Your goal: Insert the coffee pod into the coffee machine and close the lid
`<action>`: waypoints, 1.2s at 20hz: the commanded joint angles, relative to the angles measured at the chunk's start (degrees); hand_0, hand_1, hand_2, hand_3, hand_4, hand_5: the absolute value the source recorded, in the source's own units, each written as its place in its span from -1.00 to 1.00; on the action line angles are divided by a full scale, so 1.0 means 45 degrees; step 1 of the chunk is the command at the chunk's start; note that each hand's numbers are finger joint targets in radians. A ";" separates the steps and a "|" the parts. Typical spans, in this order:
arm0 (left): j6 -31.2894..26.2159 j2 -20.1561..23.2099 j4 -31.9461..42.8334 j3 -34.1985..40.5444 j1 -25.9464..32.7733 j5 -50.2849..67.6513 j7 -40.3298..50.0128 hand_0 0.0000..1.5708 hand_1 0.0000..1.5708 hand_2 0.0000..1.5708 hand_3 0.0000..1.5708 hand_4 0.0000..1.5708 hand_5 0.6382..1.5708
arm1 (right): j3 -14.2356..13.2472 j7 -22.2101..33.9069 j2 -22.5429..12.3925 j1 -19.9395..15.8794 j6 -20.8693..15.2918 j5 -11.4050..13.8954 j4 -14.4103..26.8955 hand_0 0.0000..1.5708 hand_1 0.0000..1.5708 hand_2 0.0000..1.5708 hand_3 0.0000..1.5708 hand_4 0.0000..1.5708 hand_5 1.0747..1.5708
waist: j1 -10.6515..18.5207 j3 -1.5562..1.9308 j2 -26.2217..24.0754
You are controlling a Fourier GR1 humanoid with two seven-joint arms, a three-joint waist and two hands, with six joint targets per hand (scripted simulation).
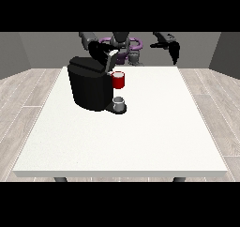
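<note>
The black coffee machine (89, 87) stands on the left half of the white table (154, 127). Its dark lid (86, 64) is raised open, with a silver piece at its front end. A red pod holder (118, 81) sticks out at the front, and a pale rim shows at its top. I cannot make out the coffee pod as a separate thing. A small grey cup (120, 104) sits on the machine's base below the holder. The hand at the view's left (100, 49) is at the lid's front end. The hand at the view's right (174, 50) hangs in the air past the table's far edge, fingers relaxed and empty.
The robot's torso (123, 45) is behind the table's far edge. Grey walls and a wooden floor surround the table.
</note>
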 commanded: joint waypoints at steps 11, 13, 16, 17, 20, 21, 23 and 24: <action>-0.0056 0.0091 -0.0557 -0.0384 -0.0047 0.0338 0.0436 -1.00 -1.00 -1.00 -1.00 -0.79 1.00 | -0.0071 -0.0451 0.0197 -0.1349 -0.0642 0.0976 0.0817 -1.00 -1.00 -1.00 -1.00 -0.91 1.00 | 0.0691 0.0008 0.0058; -0.0279 0.0354 0.0106 0.0003 0.0377 0.0503 -0.0256 -1.00 -1.00 -1.00 -1.00 -1.00 1.00 | 0.0332 -0.0948 0.0695 -0.0528 -0.0249 0.0816 0.0281 -1.00 -1.00 -1.00 -1.00 -0.84 1.00 | 0.0091 0.0006 -0.0130; 0.0242 -0.0121 0.0308 -0.0454 0.0915 -0.0257 -0.1338 -1.00 -1.00 -1.00 -1.00 -0.85 1.00 | 0.0783 -0.0990 0.1102 -0.0356 0.0277 0.0708 -0.0248 -1.00 -1.00 -1.00 -1.00 -0.83 1.00 | -0.0309 0.0004 -0.0497; -0.0042 0.0187 0.0481 -0.0238 0.0472 0.0085 -0.0887 -1.00 -1.00 -1.00 -1.00 -0.75 1.00 | 0.1236 -0.0891 0.1663 -0.0345 -0.0243 0.0678 -0.0392 -1.00 -1.00 -1.00 -1.00 -0.77 1.00 | -0.0206 0.0004 -0.0558; 0.0823 -0.0410 0.0847 -0.0307 0.0529 -0.0250 -0.1154 -1.00 -1.00 -1.00 -1.00 -0.76 1.00 | 0.2085 -0.1231 0.1686 0.1139 -0.0045 -0.0605 -0.1227 -1.00 -1.00 -1.00 -1.00 -0.65 1.00 | -0.0886 0.0006 -0.1321; 0.0125 0.0240 0.0866 -0.0031 0.0729 0.0039 -0.1319 -1.00 -1.00 -1.00 -1.00 -0.79 1.00 | 0.2052 -0.1385 0.1691 0.1487 -0.0260 -0.1090 -0.1373 -1.00 -1.00 -1.00 -1.00 -0.66 1.00 | -0.0631 0.0006 -0.1335; -0.0010 0.0386 0.1417 0.0249 0.0766 0.0207 -0.1614 -1.00 -1.00 -1.00 -1.00 -0.74 1.00 | 0.3147 -0.1666 0.1697 0.2970 -0.1071 -0.1705 -0.1966 -1.00 -1.00 -1.00 -1.00 -0.64 1.00 | -0.1073 0.0005 -0.1655; 0.0353 0.0187 0.1556 0.0425 0.1043 0.0209 -0.1761 -1.00 -1.00 -1.00 -1.00 -0.69 1.00 | 0.2829 -0.1197 0.1699 0.3244 -0.0178 -0.1723 -0.2241 -1.00 -1.00 -1.00 -1.00 -0.68 1.00 | -0.1898 0.0003 -0.2076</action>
